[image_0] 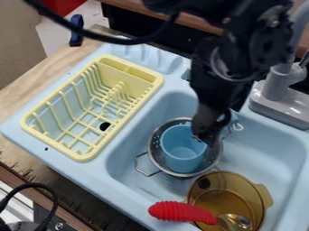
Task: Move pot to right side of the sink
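Note:
The black gripper (208, 128) hangs down over the sink, with its tips at the right rim of a light blue cup (183, 155). I cannot tell whether it holds the rim. This cup stands inside a metal colander (158, 159) with wire handles, in the middle of the blue sink (265, 151). An amber see-through pot (263, 198) sits in the sink at the lower right, close to the colander. A spoon with a red handle (181, 212) lies across the amber pot's front.
A yellow dish rack (91, 155) occupies the left side of the sink unit. The grey faucet (278, 85) rises at the back right, beside the arm. Wooden counter (18, 106) borders the left, and a black cable loops across the upper left.

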Action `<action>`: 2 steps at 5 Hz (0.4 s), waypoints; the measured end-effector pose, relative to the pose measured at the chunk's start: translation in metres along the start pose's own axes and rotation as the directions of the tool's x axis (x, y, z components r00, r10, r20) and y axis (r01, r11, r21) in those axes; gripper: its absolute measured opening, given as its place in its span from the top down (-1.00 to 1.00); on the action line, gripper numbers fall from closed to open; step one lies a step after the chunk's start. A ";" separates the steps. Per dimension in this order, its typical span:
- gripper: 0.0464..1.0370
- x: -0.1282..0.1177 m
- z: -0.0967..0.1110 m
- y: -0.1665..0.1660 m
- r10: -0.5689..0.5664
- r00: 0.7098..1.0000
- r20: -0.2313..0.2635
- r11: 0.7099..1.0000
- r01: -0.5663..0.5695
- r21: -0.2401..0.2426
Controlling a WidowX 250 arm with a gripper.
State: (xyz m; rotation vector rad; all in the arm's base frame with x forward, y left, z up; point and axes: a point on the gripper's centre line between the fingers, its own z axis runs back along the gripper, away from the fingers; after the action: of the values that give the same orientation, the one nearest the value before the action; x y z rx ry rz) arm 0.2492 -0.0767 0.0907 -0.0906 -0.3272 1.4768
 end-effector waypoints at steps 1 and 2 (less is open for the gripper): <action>-0.92 0.019 -0.006 0.003 -0.151 0.989 -0.009 0.988 0.151 0.017; -0.93 0.039 0.004 -0.002 -0.374 0.927 -0.019 0.927 0.374 -0.037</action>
State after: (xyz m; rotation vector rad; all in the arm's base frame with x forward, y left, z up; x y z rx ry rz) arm 0.2520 -0.0391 0.1013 -0.0689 -0.3283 1.0900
